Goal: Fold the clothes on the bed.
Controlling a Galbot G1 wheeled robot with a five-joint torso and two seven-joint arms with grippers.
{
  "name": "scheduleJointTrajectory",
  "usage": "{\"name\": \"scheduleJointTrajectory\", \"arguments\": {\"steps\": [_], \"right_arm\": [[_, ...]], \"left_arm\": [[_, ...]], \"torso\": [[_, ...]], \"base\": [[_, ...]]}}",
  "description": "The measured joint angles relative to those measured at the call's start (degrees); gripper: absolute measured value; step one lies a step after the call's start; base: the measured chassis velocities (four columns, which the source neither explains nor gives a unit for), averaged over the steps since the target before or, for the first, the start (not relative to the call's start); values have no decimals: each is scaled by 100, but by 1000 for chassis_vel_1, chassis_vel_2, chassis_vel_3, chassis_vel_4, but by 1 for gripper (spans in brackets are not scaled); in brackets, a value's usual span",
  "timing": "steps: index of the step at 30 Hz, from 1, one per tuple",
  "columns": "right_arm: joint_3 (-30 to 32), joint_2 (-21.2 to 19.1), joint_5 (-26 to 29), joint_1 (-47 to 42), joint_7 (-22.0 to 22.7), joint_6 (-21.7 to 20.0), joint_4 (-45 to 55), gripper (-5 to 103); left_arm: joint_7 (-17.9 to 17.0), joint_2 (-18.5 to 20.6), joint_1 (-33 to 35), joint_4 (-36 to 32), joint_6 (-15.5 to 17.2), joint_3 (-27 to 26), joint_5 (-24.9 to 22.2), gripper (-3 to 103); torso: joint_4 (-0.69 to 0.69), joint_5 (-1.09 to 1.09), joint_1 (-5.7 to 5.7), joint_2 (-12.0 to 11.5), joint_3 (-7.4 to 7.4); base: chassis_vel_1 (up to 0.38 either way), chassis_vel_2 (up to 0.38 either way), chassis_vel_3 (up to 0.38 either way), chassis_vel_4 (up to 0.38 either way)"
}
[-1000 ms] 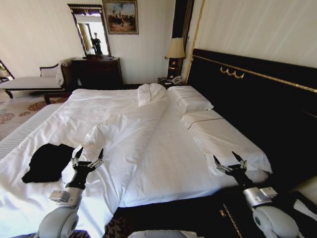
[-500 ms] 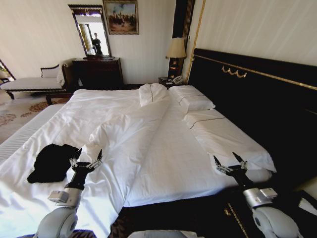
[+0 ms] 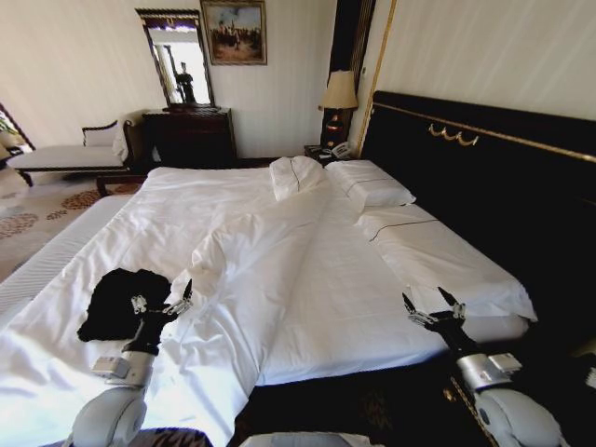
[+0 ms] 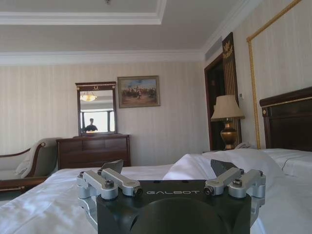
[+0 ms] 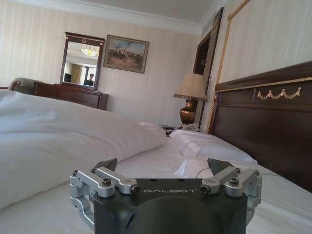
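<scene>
The clothes, a crumpled black T-shirt [image 3: 119,302], lie on the white duvet near the left side of the bed [image 3: 307,279]. My left gripper [image 3: 164,298] is open with nothing in it. It hovers at the shirt's right edge, its fingers pointing up the bed. In the left wrist view the left gripper [image 4: 168,168] stands open over white bedding. My right gripper [image 3: 424,303] is open and holds nothing, low at the bed's near right corner beside a pillow. The right gripper [image 5: 163,165] also stands open in its own wrist view.
A tall dark headboard [image 3: 484,186] runs along the right, with white pillows [image 3: 372,191] below it. A folded-back ridge of duvet [image 3: 251,247] crosses the bed's middle. A dark dresser [image 3: 191,138], a chaise lounge [image 3: 65,156] and a lamp [image 3: 339,98] stand at the far wall.
The whole head view has shifted, so the camera moved: bed and shirt now sit further right. Both grippers keep the same open pose.
</scene>
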Motion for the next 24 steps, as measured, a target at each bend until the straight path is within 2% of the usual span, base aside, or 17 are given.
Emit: {"name": "scheduleJointTrajectory", "arguments": {"steps": [24], "right_arm": [[-11,72,-37,-23,-8,0,25,100]], "left_arm": [[-34,-10,39,-45,16,-58,-66,100]], "torso": [[0,-1,0,0,0]], "base": [[110,114,-104,-106]]}}
